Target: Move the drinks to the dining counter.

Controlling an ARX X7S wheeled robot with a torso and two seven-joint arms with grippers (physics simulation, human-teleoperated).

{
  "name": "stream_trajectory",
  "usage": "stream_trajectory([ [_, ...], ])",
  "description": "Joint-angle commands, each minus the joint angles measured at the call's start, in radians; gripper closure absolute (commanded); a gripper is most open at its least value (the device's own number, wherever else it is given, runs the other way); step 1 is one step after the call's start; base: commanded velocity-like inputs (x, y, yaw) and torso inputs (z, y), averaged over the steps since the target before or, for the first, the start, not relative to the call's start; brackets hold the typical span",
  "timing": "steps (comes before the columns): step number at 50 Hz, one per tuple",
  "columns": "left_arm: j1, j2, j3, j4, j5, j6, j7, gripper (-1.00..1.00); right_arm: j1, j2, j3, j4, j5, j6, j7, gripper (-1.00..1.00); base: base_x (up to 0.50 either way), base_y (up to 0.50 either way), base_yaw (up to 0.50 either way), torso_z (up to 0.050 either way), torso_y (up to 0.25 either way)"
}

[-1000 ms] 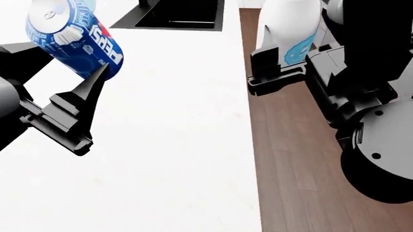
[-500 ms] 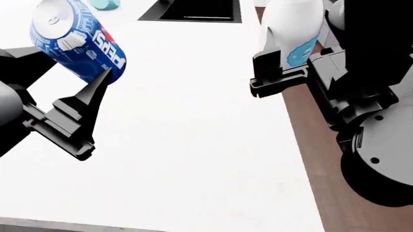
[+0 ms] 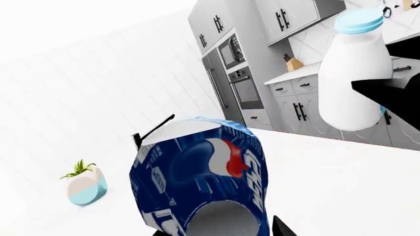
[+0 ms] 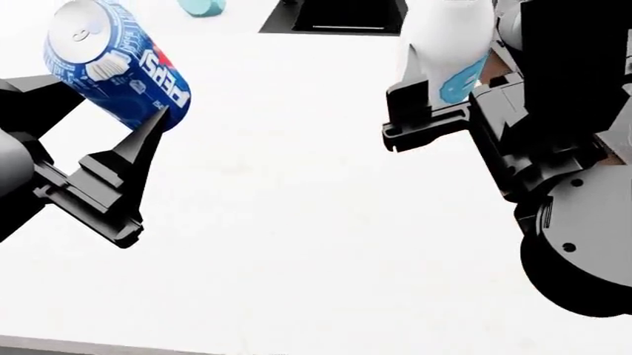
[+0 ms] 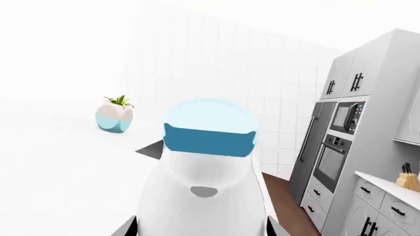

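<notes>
left gripper (image 4: 118,140) clamped on small blue pepsi soda can with silver top (image 4: 117,65), tilted, held above broad plain white dining counter (image 4: 296,222). right gripper (image 4: 434,111) clamped on taller white milk bottle with light-blue label (image 4: 445,44), upright, over counter's right side.

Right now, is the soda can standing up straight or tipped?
Tipped. The Pepsi can leans in the left pincer, its silver top angled toward the camera, held above the white counter.
</notes>
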Motion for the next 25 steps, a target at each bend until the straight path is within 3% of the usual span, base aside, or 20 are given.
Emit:
stream_trajectory([
  [1, 0.027, -0.003, -0.025, 0.004, 0.002, 0.013, -0.011, 1.0, -0.002, 0.005, 0.001, -0.003, -0.023, 0.005, -0.006, 1.0, -0.34, 0.47, 0.0, 0.0, 0.0],
  [13, 0.021, 0.004, 0.011, 0.006, 0.021, 0.0, -0.01, 1.0, -0.009, 0.002, 0.01, 0.002, 0.011, -0.009, -0.005, 1.0, -0.04, 0.06, 0.0, 0.0, 0.001],
  [25, -0.139, 0.083, 0.252, -0.065, 0.147, -0.124, 0.024, 1.0, -0.018, -0.009, -0.017, 0.065, -0.032, -0.024, -0.07, 1.0, 0.0, 0.0, 0.0, 0.0, 0.001],
])
